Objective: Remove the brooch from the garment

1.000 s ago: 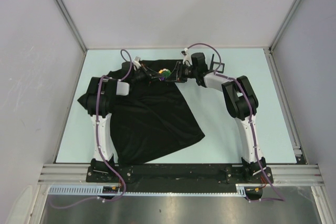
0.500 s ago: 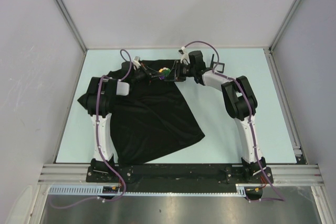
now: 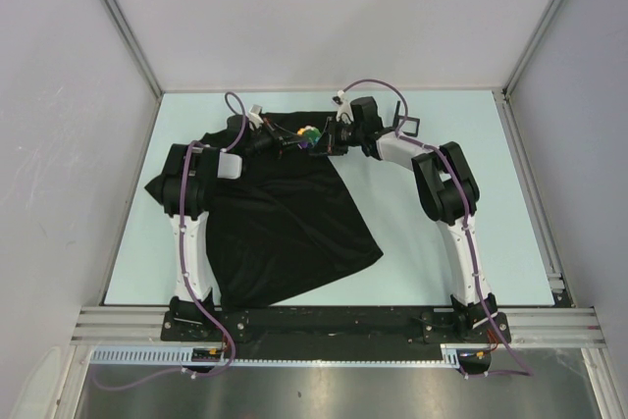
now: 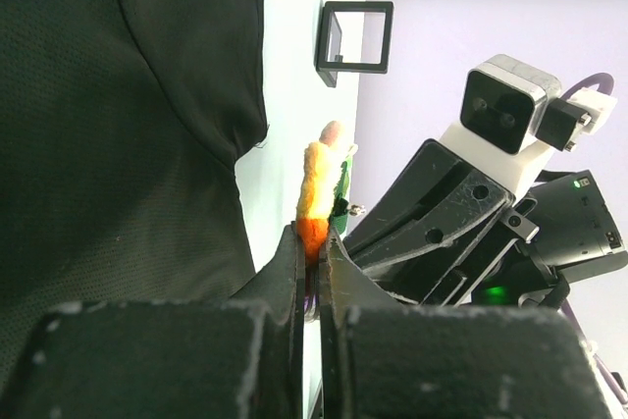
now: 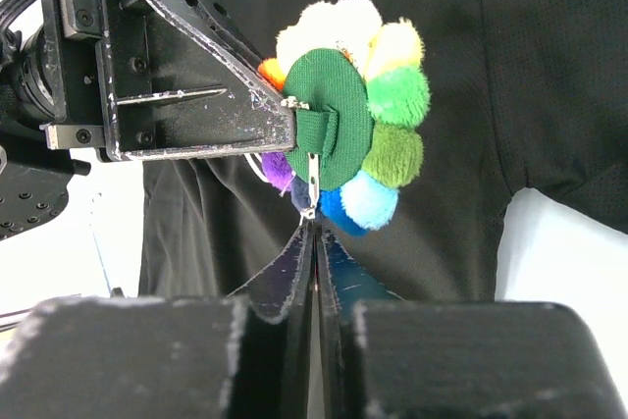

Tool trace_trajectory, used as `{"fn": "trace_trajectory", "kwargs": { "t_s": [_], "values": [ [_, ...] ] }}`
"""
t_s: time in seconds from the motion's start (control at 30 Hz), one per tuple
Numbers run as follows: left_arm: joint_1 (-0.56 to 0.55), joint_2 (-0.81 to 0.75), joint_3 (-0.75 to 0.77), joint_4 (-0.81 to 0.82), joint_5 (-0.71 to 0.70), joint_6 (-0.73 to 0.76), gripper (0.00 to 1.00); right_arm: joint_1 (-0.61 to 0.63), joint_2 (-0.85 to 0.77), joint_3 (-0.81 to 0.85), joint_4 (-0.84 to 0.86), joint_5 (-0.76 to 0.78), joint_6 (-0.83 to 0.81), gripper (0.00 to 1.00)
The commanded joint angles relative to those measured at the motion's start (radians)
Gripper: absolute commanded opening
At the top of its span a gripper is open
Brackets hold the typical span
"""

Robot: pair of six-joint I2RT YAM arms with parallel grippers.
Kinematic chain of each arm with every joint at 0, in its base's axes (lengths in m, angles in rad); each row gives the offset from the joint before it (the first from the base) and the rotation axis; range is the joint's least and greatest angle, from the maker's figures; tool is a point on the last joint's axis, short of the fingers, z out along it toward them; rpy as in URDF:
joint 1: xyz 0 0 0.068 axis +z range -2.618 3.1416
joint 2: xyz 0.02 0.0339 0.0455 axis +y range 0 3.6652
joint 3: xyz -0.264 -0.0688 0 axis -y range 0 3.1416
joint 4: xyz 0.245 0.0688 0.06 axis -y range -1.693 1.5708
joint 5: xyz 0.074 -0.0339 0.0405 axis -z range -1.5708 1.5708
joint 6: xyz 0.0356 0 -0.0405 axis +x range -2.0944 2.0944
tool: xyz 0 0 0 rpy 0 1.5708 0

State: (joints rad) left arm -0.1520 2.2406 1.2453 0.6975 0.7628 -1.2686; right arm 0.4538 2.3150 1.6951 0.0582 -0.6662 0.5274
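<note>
Two hands met at the brooch (image 5: 339, 120), near twelve o'clock on the surface (image 3: 412, 242), by the garment's (image 4: 118, 144) far edge. From nine o'clock the left hand (image 4: 312, 242) pinched the brooch's orange rim, probably to steady it with its back exposed. The brooch was a ring of fluffy pompoms, cream, yellow, green, blue and purple, around a green felt disc bearing a metal pin (image 5: 312, 179). From three o'clock the right hand (image 5: 314, 237) was closed on the pin's tip, seemingly to work it free.
</note>
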Motion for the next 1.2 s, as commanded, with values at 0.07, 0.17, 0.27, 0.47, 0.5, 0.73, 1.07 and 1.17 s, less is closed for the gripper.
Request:
{"fn": "trace_trajectory", "kwargs": {
  "t_s": [0.07, 0.17, 0.27, 0.47, 0.5, 0.73, 1.07, 1.17],
  "values": [
    [0.003, 0.007, 0.005, 0.043, 0.015, -0.011, 0.0, -0.003, 0.004, 0.026, 0.044, -0.024, 0.02, 0.0],
    [-0.001, 0.008, 0.009, 0.034, 0.02, 0.0, 0.0, -0.007, 0.02, 0.032, 0.072, -0.044, 0.052, 0.0],
    [-0.004, 0.01, 0.009, 0.037, 0.018, -0.002, 0.0, -0.01, 0.026, 0.04, 0.088, -0.049, 0.068, 0.0],
    [-0.008, 0.007, 0.002, 0.045, 0.026, -0.009, 0.0, -0.014, 0.058, 0.09, 0.061, -0.052, 0.086, 0.0],
    [-0.008, 0.007, 0.0, 0.046, 0.026, -0.009, 0.0, -0.014, 0.061, 0.094, 0.06, -0.05, 0.088, 0.01],
    [-0.009, 0.011, -0.001, 0.056, 0.032, -0.017, 0.0, -0.017, 0.063, 0.101, 0.074, -0.062, 0.105, 0.11],
    [-0.003, 0.028, -0.01, 0.115, 0.036, -0.078, 0.0, -0.023, 0.004, 0.021, 0.089, -0.058, 0.102, 0.58],
    [0.003, 0.028, -0.012, 0.115, 0.038, -0.078, 0.0, -0.03, -0.012, -0.006, 0.089, -0.065, 0.1, 0.66]
  ]
}}
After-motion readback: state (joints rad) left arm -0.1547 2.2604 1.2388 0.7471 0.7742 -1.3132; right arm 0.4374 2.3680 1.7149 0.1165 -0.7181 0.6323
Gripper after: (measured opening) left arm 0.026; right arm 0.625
